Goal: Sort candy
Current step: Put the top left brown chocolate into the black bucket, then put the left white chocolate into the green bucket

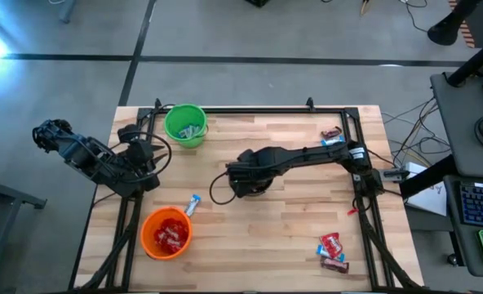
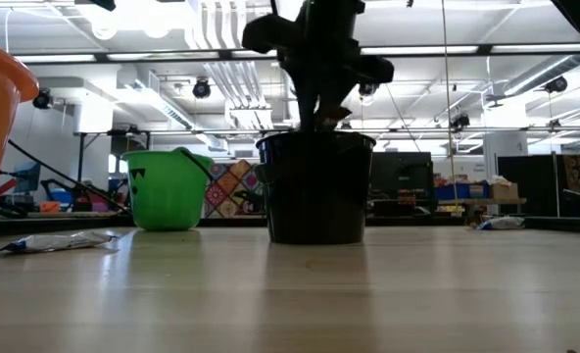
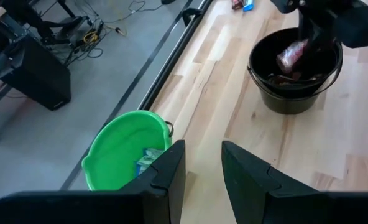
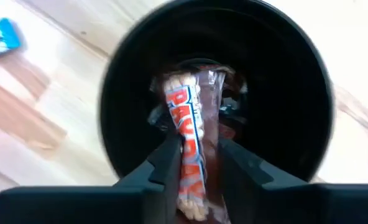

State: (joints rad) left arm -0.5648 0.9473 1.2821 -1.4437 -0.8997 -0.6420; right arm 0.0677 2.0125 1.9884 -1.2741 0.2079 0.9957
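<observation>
Grey concrete floor (image 1: pixel 250 33) surrounds the wooden table (image 1: pixel 299 220); bright ceiling lights (image 2: pixel 221 29) hang overhead.

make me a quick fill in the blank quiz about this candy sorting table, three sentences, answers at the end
1. The right gripper hangs over the ____ cup.
2. The candy bar between its fingers reads ____.
3. The orange cup holds ____ wrapped candy.
Answers: black; PAYDAY; red

Green cup (image 1: pixel 184 125), orange cup (image 1: pixel 166 233), black cup (image 3: pixel 294 70), perhaps plastic.
</observation>
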